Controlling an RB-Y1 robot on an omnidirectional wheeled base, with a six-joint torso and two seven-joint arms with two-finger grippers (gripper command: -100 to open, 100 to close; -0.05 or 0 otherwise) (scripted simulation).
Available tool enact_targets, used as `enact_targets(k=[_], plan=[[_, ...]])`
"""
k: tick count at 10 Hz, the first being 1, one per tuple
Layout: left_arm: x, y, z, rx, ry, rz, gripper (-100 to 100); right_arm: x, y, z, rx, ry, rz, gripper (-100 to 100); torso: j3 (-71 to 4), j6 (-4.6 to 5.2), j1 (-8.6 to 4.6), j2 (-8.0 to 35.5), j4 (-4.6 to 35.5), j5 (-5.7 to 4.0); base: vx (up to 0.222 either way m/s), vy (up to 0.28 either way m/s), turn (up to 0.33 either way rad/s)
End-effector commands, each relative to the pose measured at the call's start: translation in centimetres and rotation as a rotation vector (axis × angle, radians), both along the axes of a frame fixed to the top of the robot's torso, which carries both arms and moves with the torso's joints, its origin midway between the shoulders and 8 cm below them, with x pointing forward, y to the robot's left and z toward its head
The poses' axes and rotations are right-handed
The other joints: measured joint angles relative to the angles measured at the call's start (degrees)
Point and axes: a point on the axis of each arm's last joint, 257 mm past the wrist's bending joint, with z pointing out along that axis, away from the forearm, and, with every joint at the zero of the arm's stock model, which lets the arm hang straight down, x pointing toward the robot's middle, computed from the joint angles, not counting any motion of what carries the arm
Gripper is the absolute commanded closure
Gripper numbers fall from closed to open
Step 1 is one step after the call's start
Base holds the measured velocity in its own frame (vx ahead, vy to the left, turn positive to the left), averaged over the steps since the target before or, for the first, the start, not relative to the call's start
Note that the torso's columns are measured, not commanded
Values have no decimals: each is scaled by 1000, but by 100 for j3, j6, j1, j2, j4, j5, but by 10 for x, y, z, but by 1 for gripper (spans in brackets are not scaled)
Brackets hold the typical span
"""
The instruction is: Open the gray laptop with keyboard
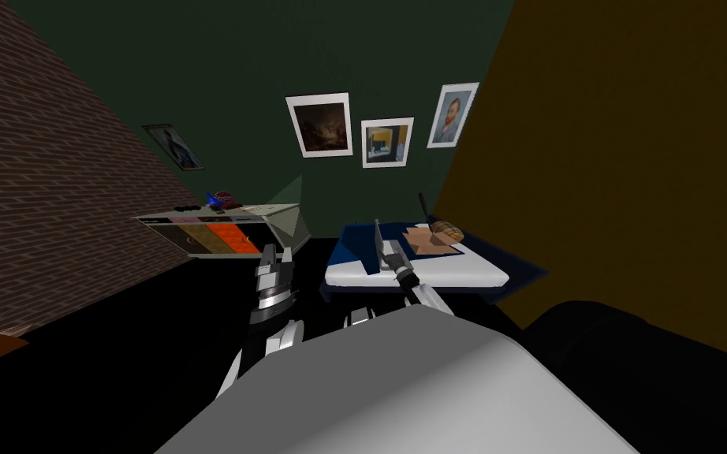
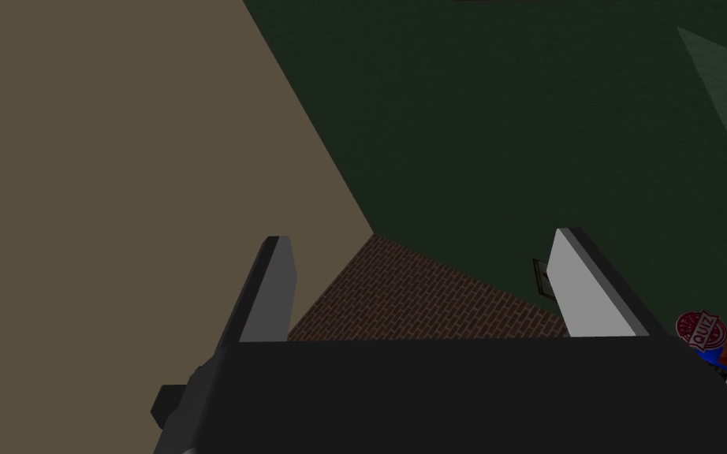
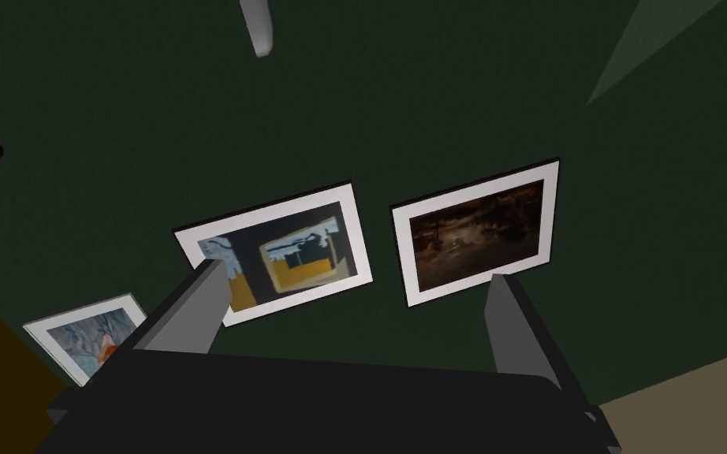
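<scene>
- Right tool (image 1: 391, 254) sits low over the white desk (image 1: 449, 273), just beside the gray laptop (image 1: 376, 246), on the side toward a brown box (image 1: 430, 241).
- Seen from its own wrist, the right tool (image 3: 356, 272) has its two fingers (image 3: 196, 311) standing well apart with nothing between them; they point up toward a dark green wall.
- The laptop stands on the near-left part of the desk. Its lid is raised close to upright and shows edge-on as a thin grey slab. Whether the tool touches the lid cannot be told from the head view.
- Behind the box lies a rounded brown, ribbed object (image 1: 447, 231), touching or nearly touching it. A thin dark rod (image 1: 425, 206) rises at a slant from that spot.
- Dark blue shows around the desk's white top at its far-left corner and right edge.
- Left tool (image 1: 275, 252) is held up to the left of the desk, well apart from the laptop, in front of a low cabinet (image 1: 220, 233) with orange and dark fronts.
- From its wrist the left tool (image 2: 421, 236) is spread wide and empty; a red round thing marked "QUIZ" (image 2: 701, 329) shows beside it.
</scene>
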Motion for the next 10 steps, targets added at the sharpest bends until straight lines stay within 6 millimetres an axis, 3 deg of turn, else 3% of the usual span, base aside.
enact_targets(k=[1, 10], plan=[[0, 0, 0, 0, 0, 0, 0, 1, -13, -21, -99, 48, -51, -100, -2, 1, 4, -2, -1, 1, 54, 31, 19], [0, 0, 0, 0, 0, 0, 0, 0, -47, -64, -441, 154, -174, -100, -3, 0, 6, -4, -1, 2, 48, 27, 15]])
